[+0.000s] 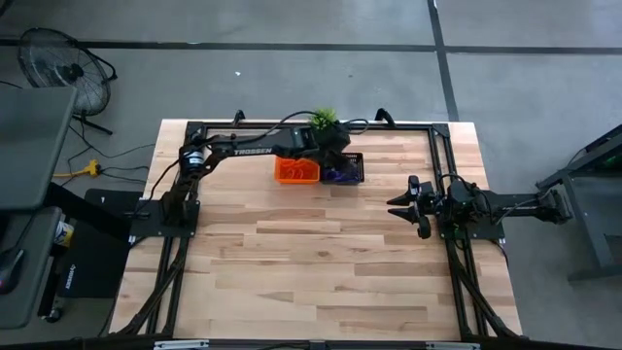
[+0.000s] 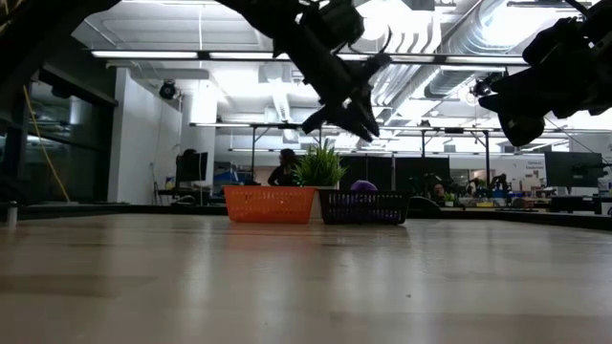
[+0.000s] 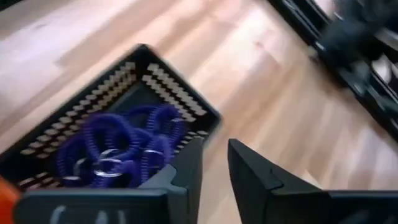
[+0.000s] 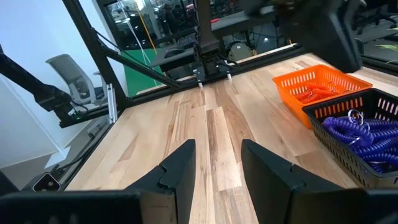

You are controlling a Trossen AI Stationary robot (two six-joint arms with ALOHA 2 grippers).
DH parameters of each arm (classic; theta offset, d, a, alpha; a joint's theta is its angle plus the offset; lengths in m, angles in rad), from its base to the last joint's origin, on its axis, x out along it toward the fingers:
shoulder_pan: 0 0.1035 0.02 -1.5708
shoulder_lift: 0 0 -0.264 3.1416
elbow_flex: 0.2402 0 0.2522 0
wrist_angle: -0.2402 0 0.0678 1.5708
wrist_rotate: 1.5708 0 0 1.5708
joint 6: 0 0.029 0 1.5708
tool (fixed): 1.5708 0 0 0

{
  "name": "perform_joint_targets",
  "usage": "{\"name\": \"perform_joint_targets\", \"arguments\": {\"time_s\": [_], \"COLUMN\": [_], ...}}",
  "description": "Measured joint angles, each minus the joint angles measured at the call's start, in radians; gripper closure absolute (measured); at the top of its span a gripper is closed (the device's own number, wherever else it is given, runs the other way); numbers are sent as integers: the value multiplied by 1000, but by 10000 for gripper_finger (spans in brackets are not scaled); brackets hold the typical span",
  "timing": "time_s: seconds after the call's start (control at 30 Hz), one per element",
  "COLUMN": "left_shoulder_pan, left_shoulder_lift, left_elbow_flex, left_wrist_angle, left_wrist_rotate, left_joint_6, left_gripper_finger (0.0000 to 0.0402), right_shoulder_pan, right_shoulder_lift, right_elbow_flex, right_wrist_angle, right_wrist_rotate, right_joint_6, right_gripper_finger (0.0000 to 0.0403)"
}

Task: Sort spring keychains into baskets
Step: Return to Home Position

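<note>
An orange basket [image 1: 294, 170] and a black basket [image 1: 344, 170] stand side by side near the table's far edge. Orange-red keychains [image 4: 314, 92] lie in the orange basket. Purple keychains [image 3: 118, 149] lie heaped in the black basket [image 3: 155, 81]. My left gripper [image 3: 214, 171] hovers above the black basket's right end, nearly closed and empty; in the low view the left gripper [image 2: 352, 113] is well clear of the baskets. My right gripper [image 1: 397, 206] waits open at the table's right side, raised, pointing left; its fingers [image 4: 180, 165] hold nothing.
A small green potted plant [image 1: 324, 121] stands just behind the baskets, under the left arm. Black frame rails [image 1: 442, 165] run along the table's far edge and both sides. Bare wooden tabletop [image 1: 311, 262] spreads over the middle and near part.
</note>
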Motion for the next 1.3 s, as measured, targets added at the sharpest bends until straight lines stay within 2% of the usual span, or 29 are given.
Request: {"name": "perform_joint_targets", "arguments": {"time_s": [0.23, 0.43, 0.57, 0.77, 0.93, 1.17, 1.3], "left_shoulder_pan": [-70, -152, -211, -296, -352, -324, -302], "left_shoulder_lift": [-52, -131, -247, -458, -646, -874, -991], "left_elbow_flex": [0, -40, -216, -570, -797, -1023, -1156], "left_wrist_angle": [23, 59, 221, 457, 539, 545, 660], "left_wrist_rotate": [59, 65, 91, 94, 31, 55, 117], "left_joint_6": [151, 310, 350, 352, 352, 371, 378], "left_gripper_finger": [394, 399, 400, 401, 401, 401, 401], "right_shoulder_pan": [0, 0, 0, 0, 0, 0, 0], "right_shoulder_lift": [0, 0, 0, 0, 0, 0, 0], "right_elbow_flex": [0, 0, 0, 0, 0, 0, 0], "right_wrist_angle": [0, 0, 0, 0, 0, 0, -1], "right_wrist_rotate": [0, 0, 0, 0, 0, 0, 0], "right_joint_6": [0, 0, 0, 0, 0, 0, 0], "right_gripper_finger": [279, 279, 279, 279, 279, 279, 279]}}
